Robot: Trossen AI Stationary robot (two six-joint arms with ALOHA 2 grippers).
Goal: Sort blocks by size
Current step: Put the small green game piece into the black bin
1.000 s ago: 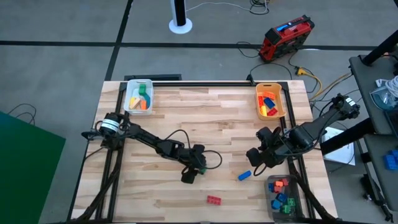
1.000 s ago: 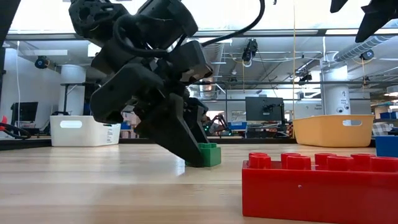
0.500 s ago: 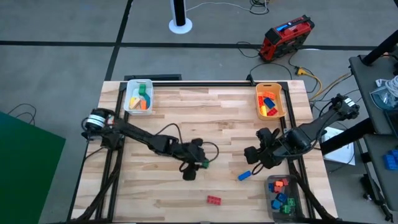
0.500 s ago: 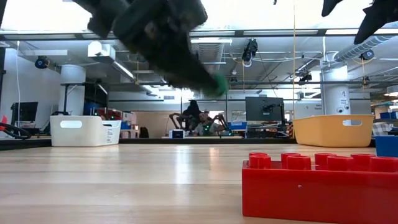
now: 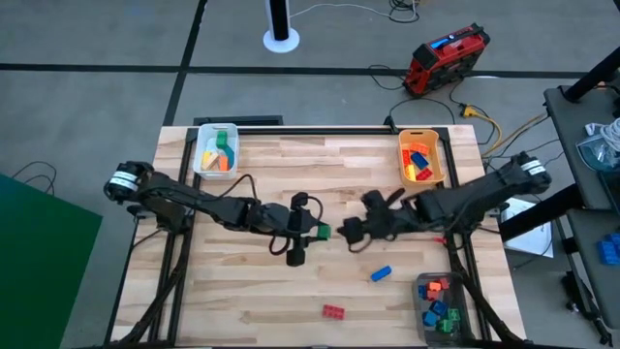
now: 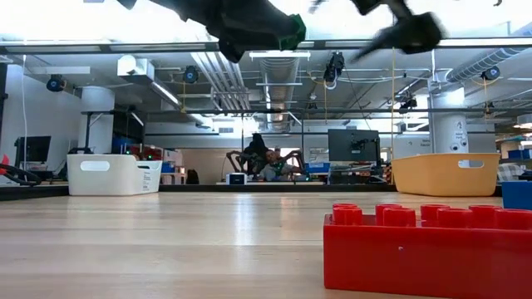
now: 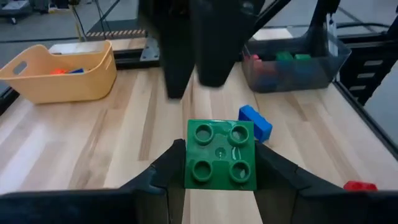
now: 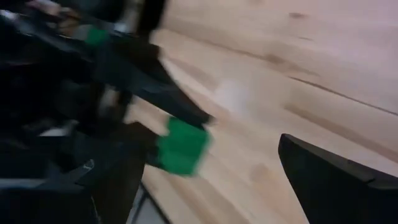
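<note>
— Where's my left gripper point(image 7: 221, 163)?
— Mid-table, raised, clamped on the green block point(image 7: 221, 155).
— And the right gripper point(image 5: 355, 233)?
— Just beside it, fingers spread, facing the block. Blue block point(image 5: 381, 273) lies on the table point(image 5: 291, 184).

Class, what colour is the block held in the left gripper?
Green: the block in the left gripper, clearest in the left wrist view.

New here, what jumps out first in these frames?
Mid-table, the left tool holds a green block up off the wood, and the right tool is open right beside it, like a handoff. A red block fills the low view's foreground, with a blue block lying loose nearby.
</note>
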